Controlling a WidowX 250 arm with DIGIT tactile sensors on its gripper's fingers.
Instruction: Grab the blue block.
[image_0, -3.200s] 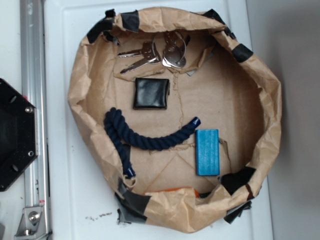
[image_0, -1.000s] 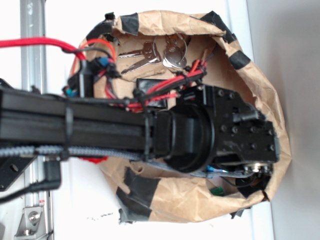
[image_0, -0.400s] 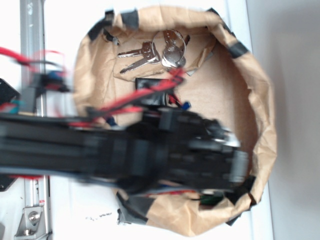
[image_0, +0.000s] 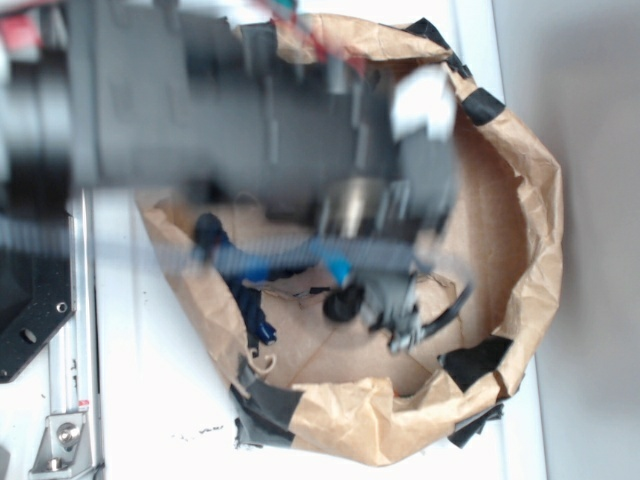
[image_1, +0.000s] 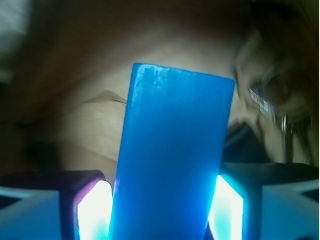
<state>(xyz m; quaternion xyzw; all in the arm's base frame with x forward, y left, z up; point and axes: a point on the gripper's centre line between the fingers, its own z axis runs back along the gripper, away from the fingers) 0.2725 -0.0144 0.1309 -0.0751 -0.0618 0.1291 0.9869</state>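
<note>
Where the wrist view looks down, the blue block (image_1: 172, 160), a streaky painted slab, stands clamped between both glowing pads (image_1: 94, 210) of the gripper (image_1: 160, 212). Below lies the crumpled brown paper basin (image_0: 530, 230); navy twisted rope (image_0: 245, 290) rests inside, arm blurred above.

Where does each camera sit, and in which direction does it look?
Exterior: sits above, looks straight down into the brown paper bag; the blurred black arm crosses the upper picture.
Wrist: sits on the gripper, looks forward between its fingers; the blue block stands between them.
Shared: the bag's brown paper; the block itself is not clearly seen from above.
</note>
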